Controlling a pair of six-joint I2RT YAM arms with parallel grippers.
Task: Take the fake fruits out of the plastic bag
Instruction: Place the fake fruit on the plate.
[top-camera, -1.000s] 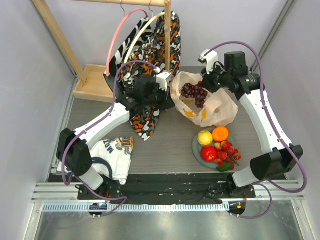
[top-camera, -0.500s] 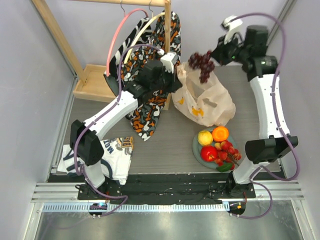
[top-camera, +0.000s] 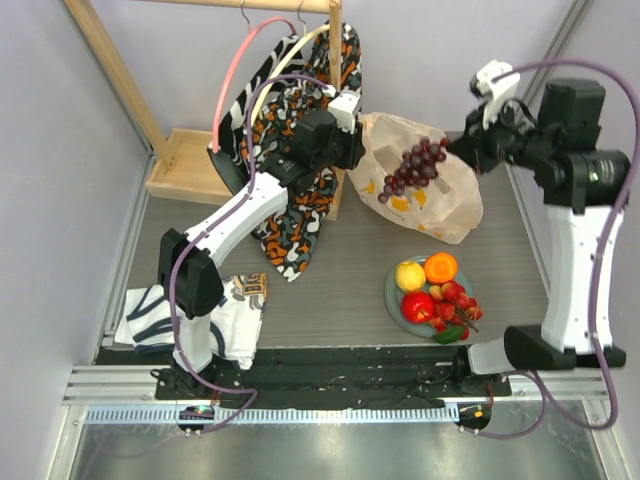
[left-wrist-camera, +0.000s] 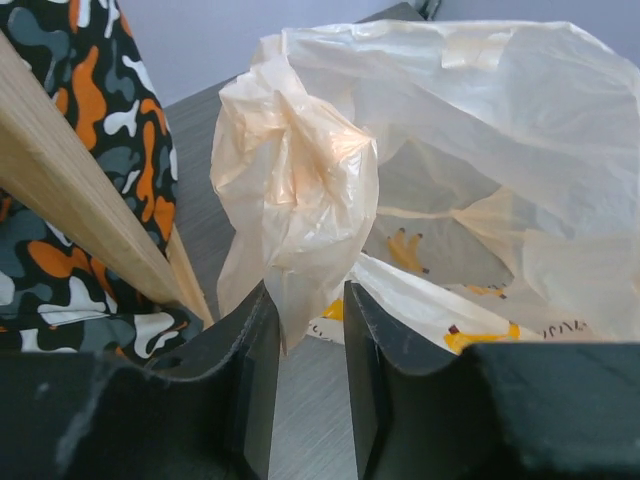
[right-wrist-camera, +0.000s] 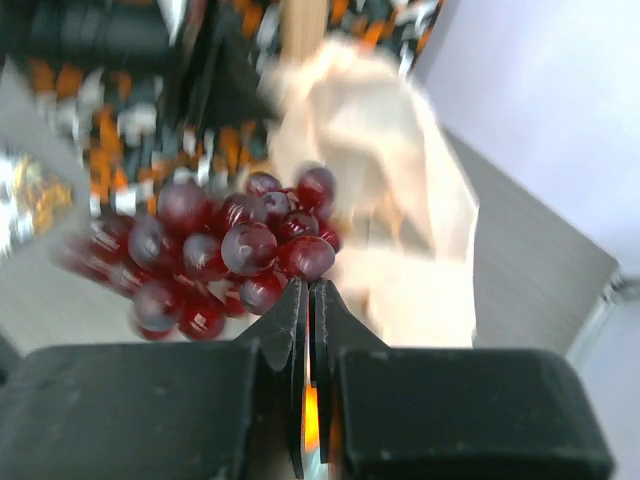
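Note:
My right gripper (top-camera: 455, 150) is shut on the stem of the dark purple grapes (top-camera: 412, 168) and holds them in the air over the plastic bag (top-camera: 440, 200). In the right wrist view the grapes (right-wrist-camera: 230, 250) hang just past my shut gripper (right-wrist-camera: 308, 285). My left gripper (top-camera: 358, 150) is opening on a bunched corner of the bag (left-wrist-camera: 300, 200), with the plastic still between its fingertips (left-wrist-camera: 305, 300), to let it go. The orange (top-camera: 440, 267), yellow-red apple (top-camera: 409, 275), red apple (top-camera: 418, 306) and berry cluster (top-camera: 458, 298) lie on the grey-green plate (top-camera: 391, 296).
A patterned orange-black-white cloth (top-camera: 290, 210) hangs from a wooden rack (top-camera: 335, 60) right beside my left arm; its post (left-wrist-camera: 80, 200) shows close in the left wrist view. A wooden base (top-camera: 185, 165) sits at the back left. A white printed shirt (top-camera: 200, 315) lies at the front left.
My right gripper has lifted the grapes out of the bag and swung right and up. My left gripper has risen with the bag's corner.

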